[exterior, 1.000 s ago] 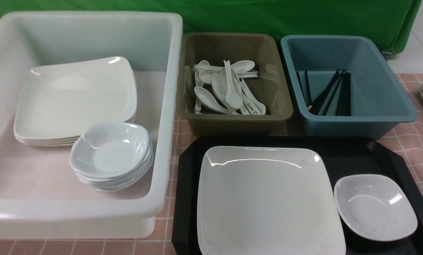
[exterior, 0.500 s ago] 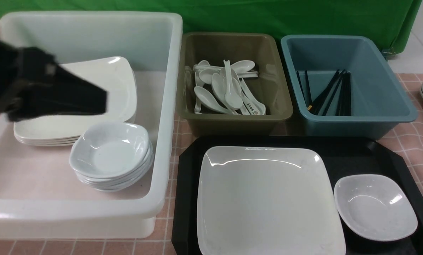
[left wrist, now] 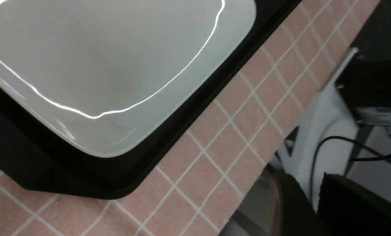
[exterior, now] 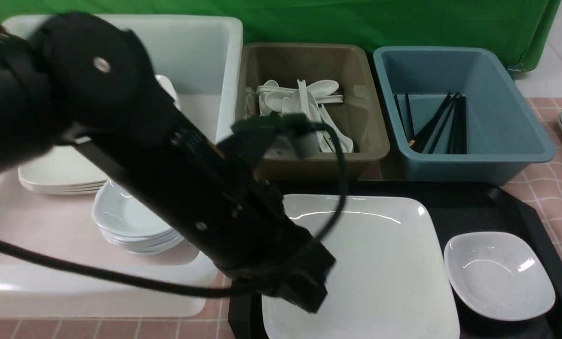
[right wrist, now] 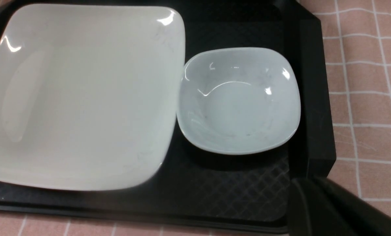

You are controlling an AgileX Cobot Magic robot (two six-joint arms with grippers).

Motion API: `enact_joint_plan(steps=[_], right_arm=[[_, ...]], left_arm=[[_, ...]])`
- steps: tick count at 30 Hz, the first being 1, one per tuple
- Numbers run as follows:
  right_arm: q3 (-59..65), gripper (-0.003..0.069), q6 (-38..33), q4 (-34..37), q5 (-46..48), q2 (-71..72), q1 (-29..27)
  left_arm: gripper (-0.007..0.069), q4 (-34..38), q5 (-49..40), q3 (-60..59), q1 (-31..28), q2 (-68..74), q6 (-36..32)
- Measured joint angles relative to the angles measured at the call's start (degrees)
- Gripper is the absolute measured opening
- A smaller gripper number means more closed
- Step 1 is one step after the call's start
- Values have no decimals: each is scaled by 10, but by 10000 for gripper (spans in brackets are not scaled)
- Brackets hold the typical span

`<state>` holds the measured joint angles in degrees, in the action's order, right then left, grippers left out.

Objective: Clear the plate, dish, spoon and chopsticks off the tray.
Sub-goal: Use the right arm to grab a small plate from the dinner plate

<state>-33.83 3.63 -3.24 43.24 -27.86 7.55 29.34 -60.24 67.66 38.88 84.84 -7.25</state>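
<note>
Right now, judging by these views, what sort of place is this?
Probably a mock canteen dish-return station: a white tub of stacked plates and dishes, an olive tub of spoons, and a blue tub of chopsticks, all before a green backdrop cloth.

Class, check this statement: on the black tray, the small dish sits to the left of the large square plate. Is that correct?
Not quite. The dish sits to the right of the plate, not the left. Both are on the tray, as the front view shows.
</note>
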Motion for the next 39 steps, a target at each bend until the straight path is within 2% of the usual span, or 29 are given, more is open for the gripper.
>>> enact_joint_plan(steps=[4,5,6,8,10,14,17,20,21,22,23,24,25,28,33,39], right_arm=[[1,33,0,0,0,0,0],[3,33,0,0,-1,0,0],[2,33,0,0,-1,0,0],[10,31,0,0,-2,1,0],[15,31,0,0,-1,1,0],[17,31,0,0,0,1,0],[17,33,0,0,0,1,0],[17,34,0,0,0,1,0],[17,34,0,0,0,1,0],[17,34,0,0,0,1,0],[17,35,0,0,0,1,0],[17,36,0,0,0,1,0],[17,37,0,0,0,1,0],[17,37,0,0,0,1,0],[17,41,0,0,0,1,0],[17,41,0,0,0,1,0]], left_arm=[[269,-59,36,0,49,26,34],[316,-75,51,0,61,38,44],[323,-76,53,0,61,39,45],[382,-83,69,1,64,56,60],[414,-86,70,6,62,66,67],[426,-101,69,48,47,74,81],[391,-143,67,88,26,75,112],[300,-193,52,127,-4,87,137],[300,-193,52,127,-6,87,137],[217,-208,40,145,-27,102,141],[207,-210,38,147,-29,103,142],[126,-216,24,162,-43,120,141],[78,-218,15,173,-51,132,140],[9,-221,-20,215,-59,170,137],[10,-221,-69,291,-58,229,137],[87,-262,-80,337,-57,296,137]])
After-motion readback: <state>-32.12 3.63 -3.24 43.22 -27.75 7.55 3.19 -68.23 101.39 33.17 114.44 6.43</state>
